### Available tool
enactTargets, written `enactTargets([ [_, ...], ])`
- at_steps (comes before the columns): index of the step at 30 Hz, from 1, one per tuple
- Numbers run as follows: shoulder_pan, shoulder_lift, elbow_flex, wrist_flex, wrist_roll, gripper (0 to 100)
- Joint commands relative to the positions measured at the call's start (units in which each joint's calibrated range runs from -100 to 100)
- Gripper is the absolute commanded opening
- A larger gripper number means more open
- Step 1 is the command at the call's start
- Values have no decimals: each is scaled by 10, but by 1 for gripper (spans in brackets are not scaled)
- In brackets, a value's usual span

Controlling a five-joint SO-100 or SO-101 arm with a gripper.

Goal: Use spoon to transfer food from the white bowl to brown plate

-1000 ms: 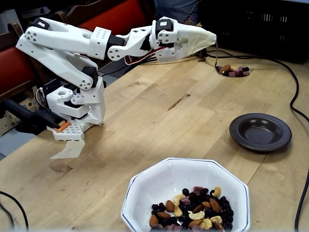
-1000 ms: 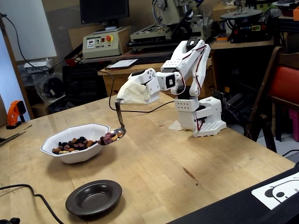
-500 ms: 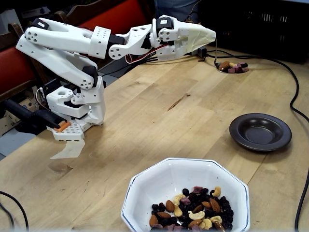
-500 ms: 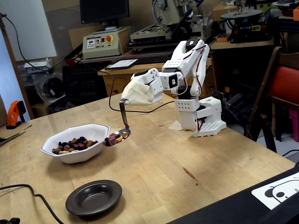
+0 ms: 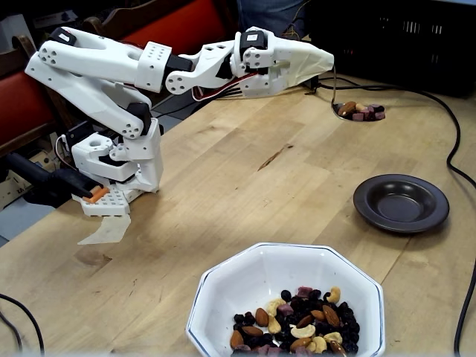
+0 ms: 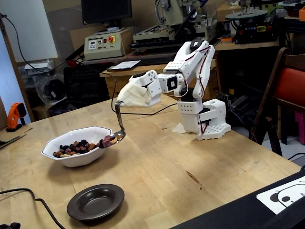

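Note:
My gripper [image 5: 326,56] [image 6: 122,100], wrapped in cream tape, is shut on the spoon's thin handle [image 6: 117,117]. The spoon [image 5: 358,111] hangs from it, its bowl [image 6: 110,140] loaded with nuts and dark berries and held in the air. In a fixed view the loaded spoon sits just beside the right rim of the white bowl [image 6: 76,160]. The white bowl [image 5: 245,279] holds more food [image 5: 297,327] [image 6: 74,147]. The brown plate [image 5: 401,202] [image 6: 95,202] lies with nothing in it, apart from the spoon and nearer the table's front in that view.
The arm's base [image 5: 115,175] [image 6: 205,119] is fixed to the wooden table. Black cables [image 5: 454,149] [image 6: 28,200] trail across the table. A dark crate [image 5: 401,37] stands at the back. A chair [image 6: 286,90] is at the right.
The loaded spoon swung slightly away from the white bowl, then came back toward its rim. Bowl and plate have not moved.

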Motion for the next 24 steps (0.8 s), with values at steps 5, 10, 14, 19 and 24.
enactTargets([
  [5,9,67,-16,-6,1,3],
  [10,9,102,-17,-9,1,3],
  [14,9,116,-17,-48,1,3],
  [19,9,144,-17,-93,1,3],
  [24,9,176,-18,-119,1,3],
])
